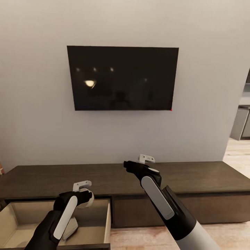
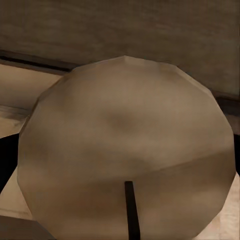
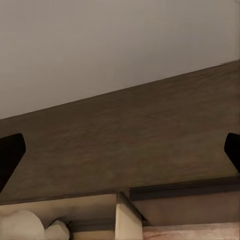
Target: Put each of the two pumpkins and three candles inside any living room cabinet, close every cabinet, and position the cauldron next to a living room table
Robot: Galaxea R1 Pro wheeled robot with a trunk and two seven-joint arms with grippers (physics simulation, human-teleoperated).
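Left hand [image 1: 84,198] grips a candle [image 2: 125,150] above the open cabinet [image 1: 194,180] drawer [image 1: 21,222]

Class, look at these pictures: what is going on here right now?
A two-armed robot faces a long dark cabinet under a wall-mounted TV. The cabinet's left drawer is pulled out, showing its pale inside. The left gripper holds a candle over that open drawer, apparently about to put it in. The right gripper hangs open and empty above the cabinet top.
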